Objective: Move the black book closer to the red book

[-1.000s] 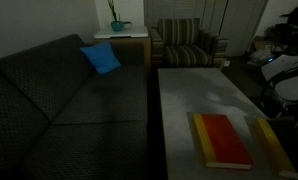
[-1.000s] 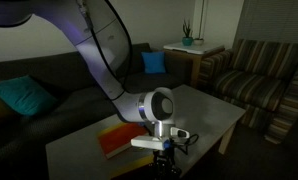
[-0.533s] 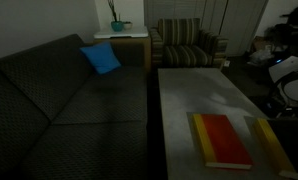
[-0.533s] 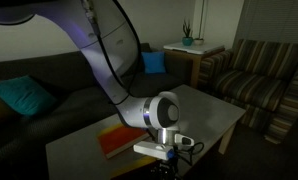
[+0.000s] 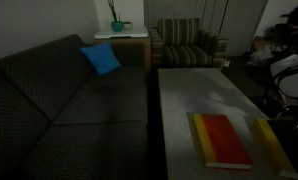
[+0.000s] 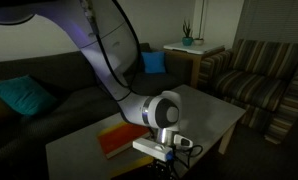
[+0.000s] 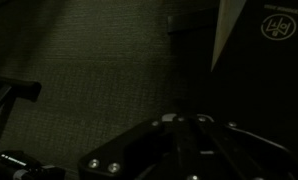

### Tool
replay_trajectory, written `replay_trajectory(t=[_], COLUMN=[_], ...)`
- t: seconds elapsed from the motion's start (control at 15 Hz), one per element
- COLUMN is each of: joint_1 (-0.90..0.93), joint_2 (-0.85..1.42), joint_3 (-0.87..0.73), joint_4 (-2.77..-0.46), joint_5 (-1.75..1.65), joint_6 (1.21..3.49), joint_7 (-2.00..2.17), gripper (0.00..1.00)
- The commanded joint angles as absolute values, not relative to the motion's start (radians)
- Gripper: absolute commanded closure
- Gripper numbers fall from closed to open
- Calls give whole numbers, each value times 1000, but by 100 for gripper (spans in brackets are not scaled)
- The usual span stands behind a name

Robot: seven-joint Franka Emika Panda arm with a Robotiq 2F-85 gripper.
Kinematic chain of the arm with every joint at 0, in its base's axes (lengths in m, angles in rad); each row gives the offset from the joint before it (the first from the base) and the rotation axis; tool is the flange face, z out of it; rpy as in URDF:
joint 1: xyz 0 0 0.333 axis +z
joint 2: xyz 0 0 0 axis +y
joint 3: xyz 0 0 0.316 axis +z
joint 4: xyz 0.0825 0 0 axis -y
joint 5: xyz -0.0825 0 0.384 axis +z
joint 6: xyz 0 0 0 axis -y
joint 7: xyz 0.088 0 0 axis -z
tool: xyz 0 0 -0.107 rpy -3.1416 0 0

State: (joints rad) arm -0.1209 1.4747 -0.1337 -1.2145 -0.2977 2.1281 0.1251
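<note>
The red book [image 5: 224, 140] lies flat on the grey coffee table [image 5: 199, 90], its red cover with a yellow strip along the left edge; it shows again as the red book [image 6: 117, 139] beside the arm. Just to its right lies the black book [image 5: 272, 144], a dark cover with a yellow strip along the edge. In the wrist view a black surface with a pale logo [image 7: 279, 28] looks like that book's cover. My gripper [image 6: 163, 170] hangs low at the table's near edge, past the red book. Its fingers [image 7: 185, 122] meet, shut, with nothing visible between them.
A dark sofa [image 5: 59, 100] with a blue cushion [image 5: 101, 58] runs along the table's left side. A striped armchair [image 5: 186, 45] and a side table with a plant [image 5: 117, 25] stand behind. The white arm [image 6: 104, 50] arches over the table. Textured carpet [image 7: 99, 70] fills the wrist view.
The wrist has shifted slightly sideways and down near the table edge. The books have not moved and the gripper stays shut.
</note>
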Motion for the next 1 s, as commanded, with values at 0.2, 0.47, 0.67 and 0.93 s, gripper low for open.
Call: replay_trajectory(t=[0.2, 0.47, 0.67, 0.93], joint_1=[-140, -147, -148, -146], joint_2=[1474, 1473, 1473, 1473], joint_3=[-103, -80, -62, -37], joint_4=[-1200, -1186, -1182, -1185], joint_5=[-234, -211, -202, -201], joint_6=[2126, 2112, 2099, 2075], joint_7=[-18, -111, -174, -256], gripper=[100, 100, 100, 100])
